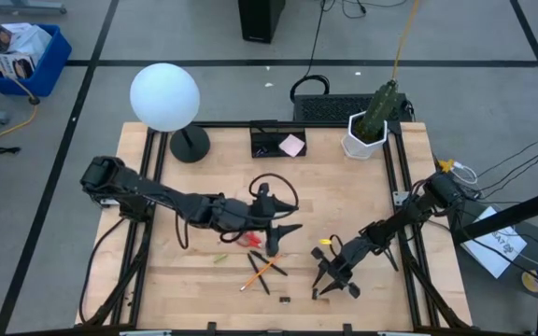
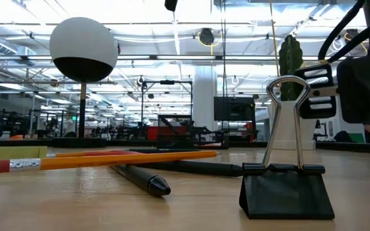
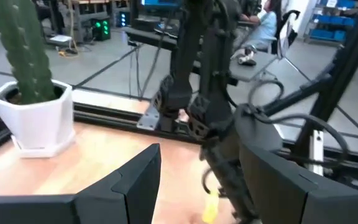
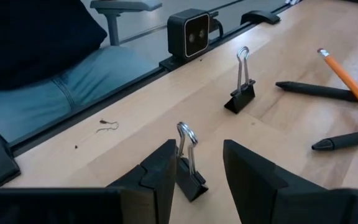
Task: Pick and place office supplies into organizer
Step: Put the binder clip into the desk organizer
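Red-handled scissors (image 1: 250, 240), an orange pencil (image 1: 260, 273) and black pens (image 1: 274, 268) lie mid-table. My left gripper (image 1: 286, 235) hovers open just right of the scissors, with nothing between its fingers (image 3: 135, 180). Near the table's front edge my right gripper (image 4: 197, 149) is open. Its fingers stand on either side of a small black binder clip (image 4: 188, 171) that stands on the wood with its wire handles up. I cannot tell whether they touch it. A second clip (image 4: 241, 93) stands beyond it. The black organizer (image 1: 269, 140) at the far edge holds a pink pad (image 1: 292, 145).
A lamp with a white globe (image 1: 164, 96) and round black base (image 1: 190, 143) stands far left. A white pot with a cactus (image 1: 364, 135) stands far right. A camera (image 4: 191, 34) sits at the table's near edge, with a person's leg beyond it. A pencil (image 2: 108, 160) and pens (image 2: 140, 176) lie left of the near clip (image 2: 288, 186).
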Available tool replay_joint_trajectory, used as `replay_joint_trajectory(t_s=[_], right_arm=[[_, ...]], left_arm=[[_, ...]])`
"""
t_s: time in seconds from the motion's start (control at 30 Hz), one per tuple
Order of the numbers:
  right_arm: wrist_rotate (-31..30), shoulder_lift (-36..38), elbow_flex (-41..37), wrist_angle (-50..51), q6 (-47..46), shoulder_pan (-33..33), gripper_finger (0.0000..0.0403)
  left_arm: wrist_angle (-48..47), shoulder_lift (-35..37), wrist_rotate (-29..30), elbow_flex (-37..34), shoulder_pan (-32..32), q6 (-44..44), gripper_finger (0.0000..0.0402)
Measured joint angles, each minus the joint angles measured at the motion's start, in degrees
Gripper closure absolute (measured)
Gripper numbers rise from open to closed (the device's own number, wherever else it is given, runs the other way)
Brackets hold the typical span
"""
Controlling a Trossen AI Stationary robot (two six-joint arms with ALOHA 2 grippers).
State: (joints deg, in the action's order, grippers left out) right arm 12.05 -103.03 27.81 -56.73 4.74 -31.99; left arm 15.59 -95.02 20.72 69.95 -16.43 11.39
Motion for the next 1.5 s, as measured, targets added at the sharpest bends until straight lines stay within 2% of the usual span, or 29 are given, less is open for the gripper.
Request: replay_joint_trajectory(t_s=[0.23, 0.57, 0.77, 1.03, 1.23, 1.5], right_arm=[[0.0, 0.0, 1.0, -0.4, -2.0, -0.5, 0.0277], [-0.2, -2.4, 3.7, 2.9, -3.5, -1.9, 0.0283], [0.0, -2.4, 3.6, 3.5, -3.4, -1.9, 0.0318], [0.0, -2.4, 3.6, 3.4, -3.8, -0.9, 0.0394], [-1.7, -2.3, 3.6, 3.4, -6.8, 0.7, 0.0388], [-6.0, 2.1, 3.5, 4.4, -6.8, 5.0, 0.0396]], left_arm=[[-0.5, 0.0, 0.4, 0.0, -2.3, -1.0, 0.0174], [-0.4, 0.0, 0.4, 0.0, -2.4, -1.2, 0.0174], [-0.1, 0.0, 0.4, 0.0, -2.4, -1.2, 0.0174], [-1.9, 0.0, 0.4, 0.0, -2.4, -2.5, 0.0174], [-5.4, 0.3, 0.7, 0.0, -2.4, -1.6, 0.0174], [-16.9, 5.1, 14.2, -0.1, -5.1, 3.0, 0.0174]])
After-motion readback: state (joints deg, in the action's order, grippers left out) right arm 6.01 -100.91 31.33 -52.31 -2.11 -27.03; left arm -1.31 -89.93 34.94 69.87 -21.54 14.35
